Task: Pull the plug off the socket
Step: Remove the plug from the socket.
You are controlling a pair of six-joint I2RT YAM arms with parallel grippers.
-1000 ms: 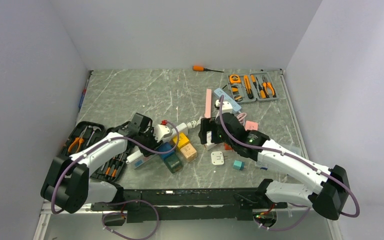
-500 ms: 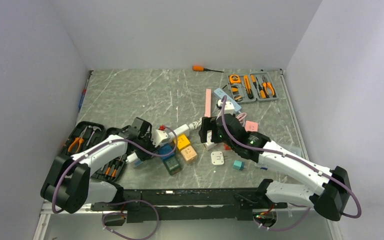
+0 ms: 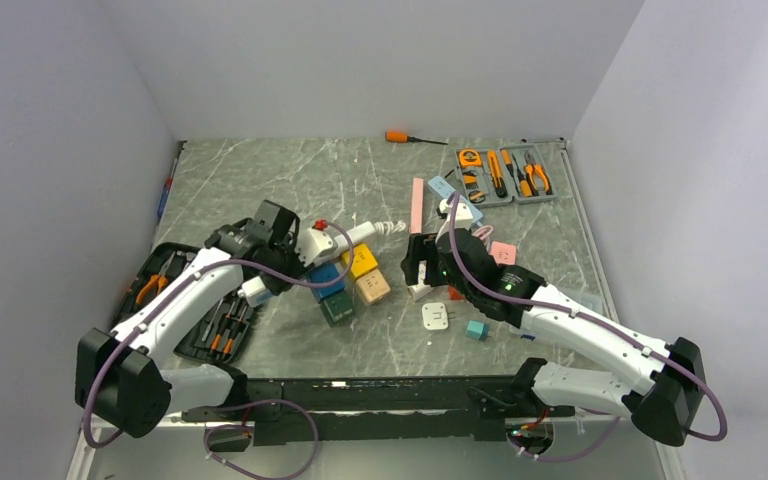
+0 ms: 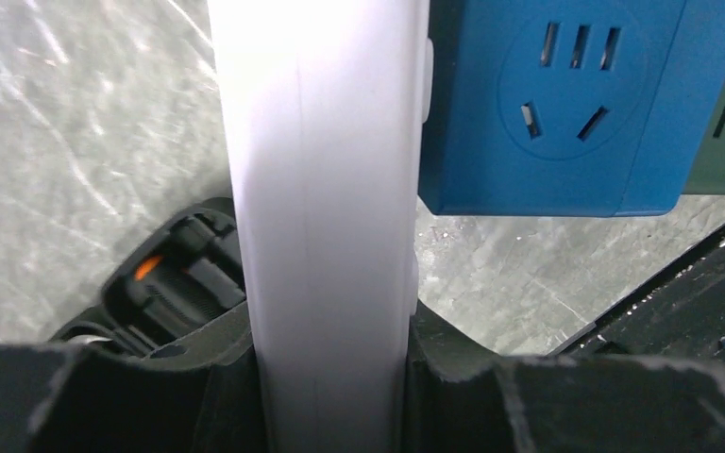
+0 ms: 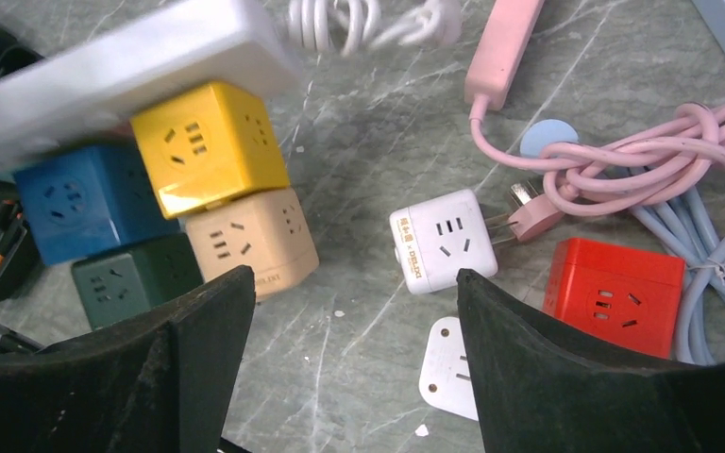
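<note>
White strip [image 4: 321, 189] filled my left wrist view, ends cropped, left gripper [image 4: 330, 377] jaws clamped on it. Only right wrist showed pink plug [image 5: 529, 212] beside cube socket [image 5: 442, 241]; right gripper [image 5: 354, 311] jaws spread.

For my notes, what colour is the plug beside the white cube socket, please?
Pink; the plug shows best in the right wrist view.

Print on white cube socket [image 5: 442, 241] — illegible

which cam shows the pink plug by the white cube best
Right wrist: the pink plug lies in clear view, its prongs clear of the white cube. Top external mostly hides it under the right arm; left wrist does not show it.
</note>
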